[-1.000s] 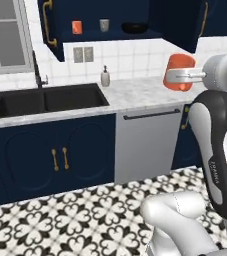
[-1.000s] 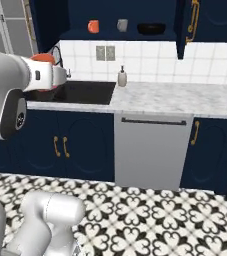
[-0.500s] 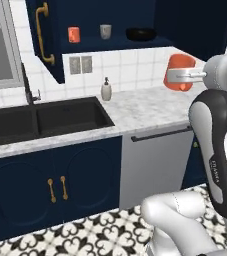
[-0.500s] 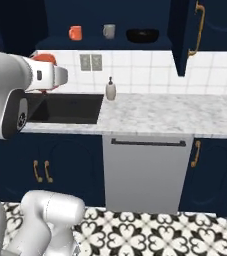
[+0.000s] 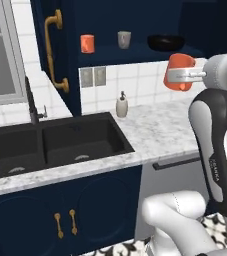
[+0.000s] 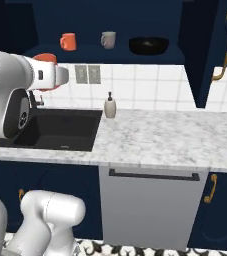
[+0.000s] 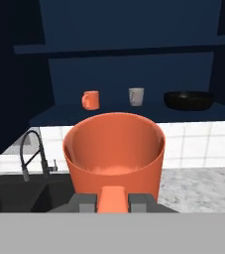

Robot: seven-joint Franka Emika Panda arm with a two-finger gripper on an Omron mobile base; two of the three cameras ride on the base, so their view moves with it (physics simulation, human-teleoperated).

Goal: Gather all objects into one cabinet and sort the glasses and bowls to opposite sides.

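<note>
You're partway thru, I'd say. The cabinet (image 5: pixel 60 30) is open, door swung out at 9 o'clock. On its shelf (image 6: pixel 110 52) sit 3 things already: black bowl (image 6: pixel 149 45) at the 3 o'clock end, grey cup (image 6: pixel 108 39) in the middle, small orange cup (image 6: pixel 67 41) at the 9 o'clock end. So bowl and cups look split to opposite sides.

One thing left: the held orange cup (image 7: pixel 114 156). Your gripper (image 7: pixel 113 201) is clamped on its handle, below the shelf, over the counter (image 6: pixel 155 135). It's plain orange-red, open mouth up, empty inside. It prob. goes w/ the cups.
</note>
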